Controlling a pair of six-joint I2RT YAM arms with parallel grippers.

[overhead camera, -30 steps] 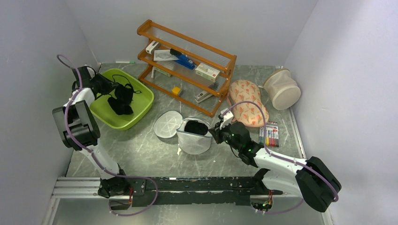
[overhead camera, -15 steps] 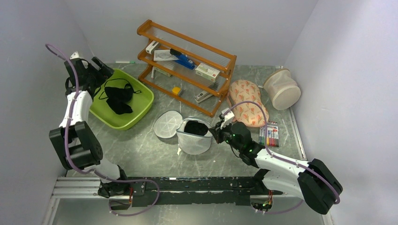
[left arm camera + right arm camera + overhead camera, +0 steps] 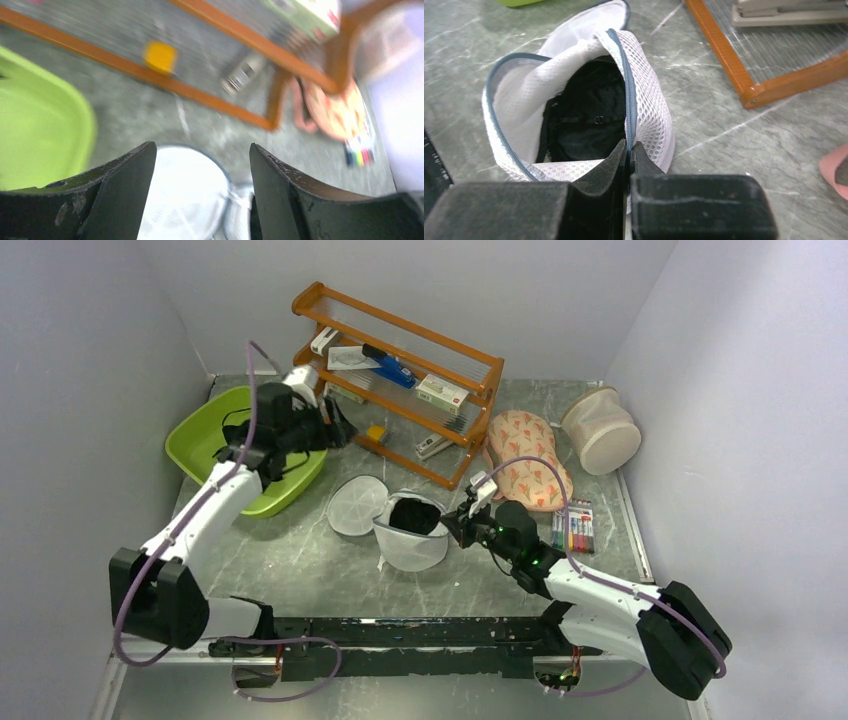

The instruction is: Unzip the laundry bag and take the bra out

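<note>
Setting: grey marbled table (image 3: 300,560) boxed in by plain pale walls, with a wooden rack (image 3: 483,420) at the back and a lime-green tub (image 3: 195,435) back left.

What just changed: a second ago my left arm was parked over the tub. Now it's swung right, past the tub's rim and toward the middle of the table. The left wrist view is all motion blur, so I'd say it's mid-travel.

Left gripper (image 3: 338,430): spread wide, nothing in it. Its own camera (image 3: 202,150) shows the white disc lid (image 3: 185,195) coming up between the fingers.

Right gripper (image 3: 462,523): hasn't budged. It's pinched tight on the zip edge of the laundry bag (image 3: 410,545), holding the mouth up and open (image 3: 629,147).

Laundry bag: unzipped already, sitting mid-table with the lid flopped out flat to its left (image 3: 357,505).

Bra (image 3: 589,115): still down inside the bag. It's black fabric with a thin strap and a little ring showing.

Tub: a black garment lay in there a moment back, and my arm mostly covers that spot now.

Where that leaves things: the zip part looks done. The left gripper seems headed in for the pull while the right keeps the bag pinned.

Watch out: the mesh is floppy, so I could snag the lining along with the fabric.
</note>
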